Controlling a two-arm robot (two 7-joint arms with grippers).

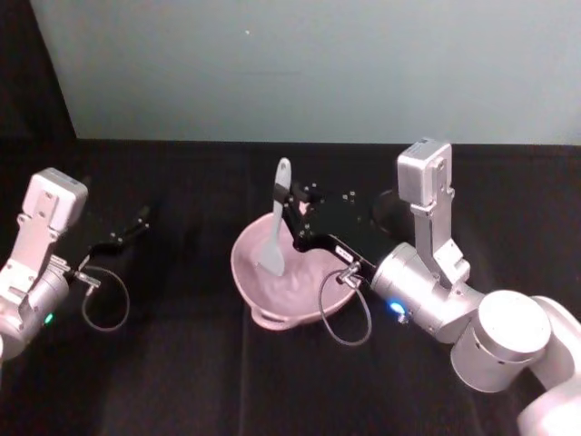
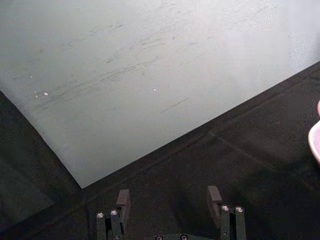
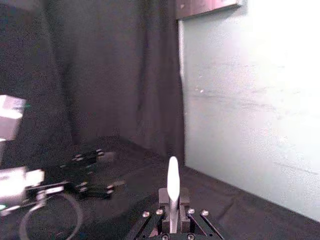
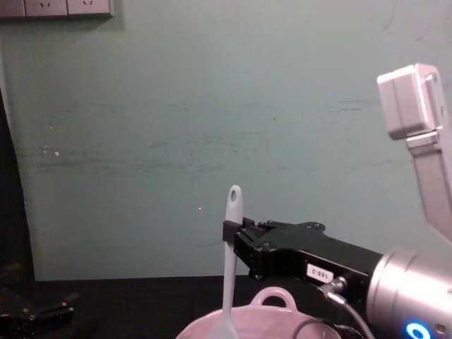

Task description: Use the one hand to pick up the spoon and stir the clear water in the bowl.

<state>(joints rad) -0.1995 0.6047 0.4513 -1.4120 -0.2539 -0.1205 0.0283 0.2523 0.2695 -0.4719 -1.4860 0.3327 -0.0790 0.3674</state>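
White spatula-like spoon [image 1: 277, 213]: pinched partway along its slim handle, standing near upright. The holed end pokes up above the fingers and the flat blade hangs below them, down inside the bowl.
Wide pale pink glossy bowl [image 1: 243, 277]: right under the fingertips, on the black cloth table [image 1: 182, 381]. Can't honestly make out the water (it's clear, so no surprise).
Black right gripper [image 1: 292, 213]: reaching in over the bowl, fingers [image 3: 163, 196] clamped on the spoon's handle from both sides.
Black left gripper [image 2: 168, 197]: parked well off to the side of the bowl, fingers apart, nothing between them.
Step, my guess: pickup looks done, so stirring is the job in hand.
What could go wrong: if the blade drags on the bowl's wall, that slim handle could twist or slide between the pads. Push too hard sideways and the bowl could skid or tip and slop water on the cloth. The grey cable loop [image 1: 322, 311] hanging off the right wrist sits close to the rim, so a wide sweep might catch it.
Head view vs chest view: the head view shows the blade inside the bowl. The chest view shows how upright the handle is, plus the bowl's little loop handle [image 4: 272, 295].
Right wrist view: the best look at the pads squeezing the handle.
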